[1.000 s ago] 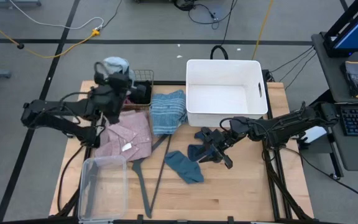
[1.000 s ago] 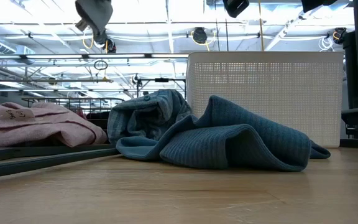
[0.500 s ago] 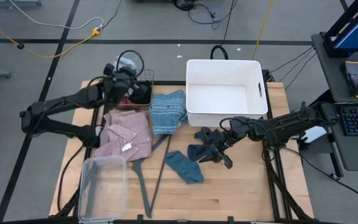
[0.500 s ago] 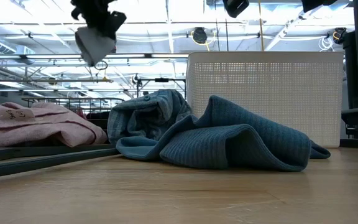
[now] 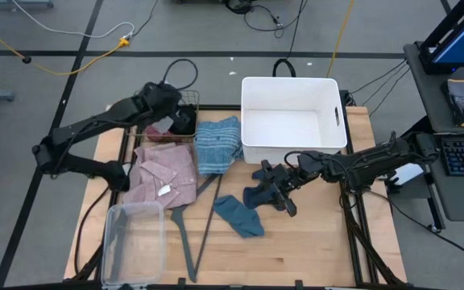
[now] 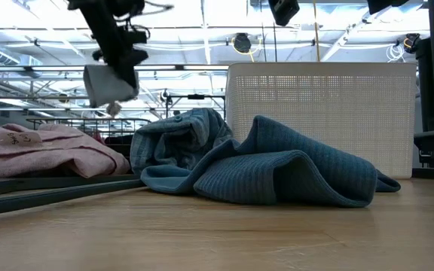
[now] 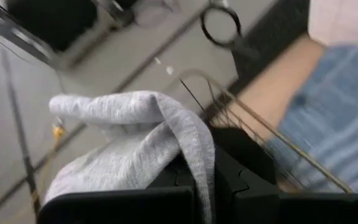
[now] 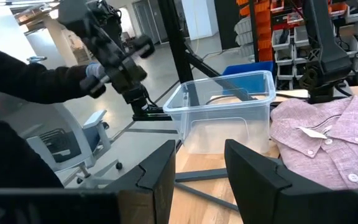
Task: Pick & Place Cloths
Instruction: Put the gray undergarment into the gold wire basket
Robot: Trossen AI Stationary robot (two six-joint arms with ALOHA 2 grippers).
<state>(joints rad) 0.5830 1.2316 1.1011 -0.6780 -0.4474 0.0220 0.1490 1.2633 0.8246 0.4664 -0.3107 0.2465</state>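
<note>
Grey cloth [image 7: 129, 140] pinched in left gripper [image 7: 204, 180]
Soft, light, droops beside the fingers; grip bunched folds. Right gripper [image 8: 197, 165] part-open, empty, above table.

My left gripper [image 7: 194, 186] is cut off at the frame's bottom, fingertips buried under the grey cloth [image 7: 129, 143]. Overhead, my arm hides that cloth partly.

Wooden table [image 5: 321, 242] under scattered cloths [image 5: 236, 213]
</note>
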